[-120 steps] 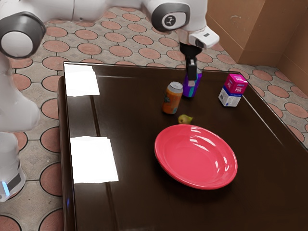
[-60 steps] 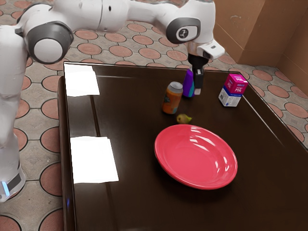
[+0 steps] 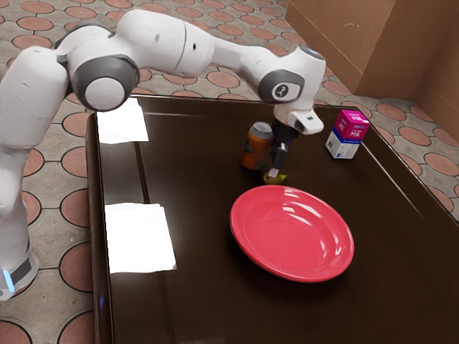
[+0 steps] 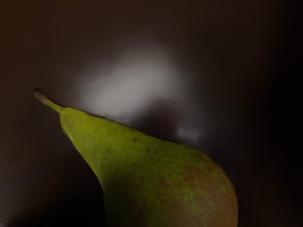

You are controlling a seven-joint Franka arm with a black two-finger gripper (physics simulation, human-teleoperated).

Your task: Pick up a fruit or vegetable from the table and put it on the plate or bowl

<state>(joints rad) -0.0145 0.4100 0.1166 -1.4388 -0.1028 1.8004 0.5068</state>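
One fruit in play: a small green-yellow pear [image 3: 273, 178] lying on the dark glossy wooden surface [image 3: 193, 236], just off the far rim of the round red plate [image 3: 292, 231]. The black two-finger end effector [image 3: 275, 170] is right down on it, and from the wrist camera its speckled skin looms directly under the hand. Released or clenched? I cannot tell from here. To do this well, I'd say: take the wide belly, not the tapering neck, close squarely so it can't roll, and lift straight up, clear of the orange drinks can [image 3: 257, 145] standing a little farther from the plate.
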